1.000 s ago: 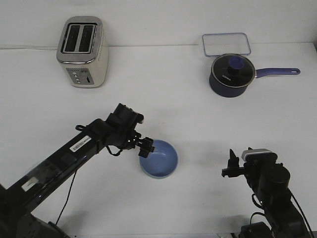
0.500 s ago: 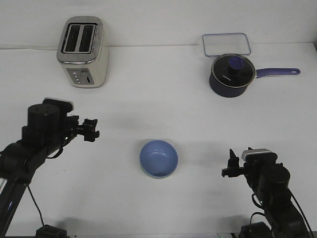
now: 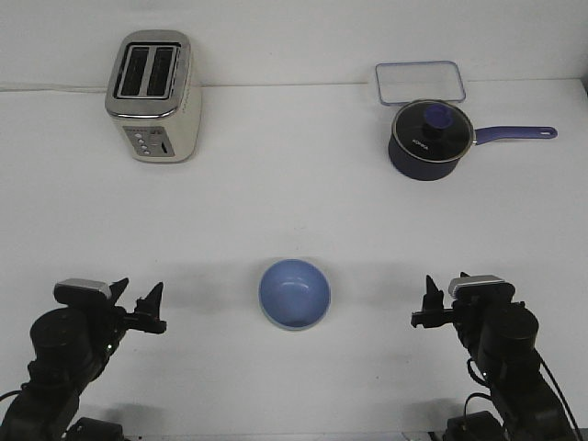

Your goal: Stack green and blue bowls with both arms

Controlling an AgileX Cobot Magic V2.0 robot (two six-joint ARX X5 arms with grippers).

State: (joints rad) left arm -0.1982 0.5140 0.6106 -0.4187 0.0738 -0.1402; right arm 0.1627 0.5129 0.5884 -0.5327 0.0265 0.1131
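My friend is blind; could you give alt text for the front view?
A blue bowl sits mid-table between two black robot arms, left and right, neither touching it. A toaster, saucepan and clear tray stand behind.

Blue bowl point(image 3: 294, 292): smooth, soft sheen, looks plastic or glazed; thin pale rim of second bowl beneath.
Table point(image 3: 303, 202): white, matt, plain.
Toaster point(image 3: 153, 96), far left corner: brushed metal top, cream glossy sides.
Saucepan point(image 3: 430, 141), far right: dark navy, glossy; clear lid, purple knob and handle.
Container point(image 3: 419, 81), far right edge: clear plastic.
Left gripper point(image 3: 144, 310), right gripper point(image 3: 428, 307): matt black.
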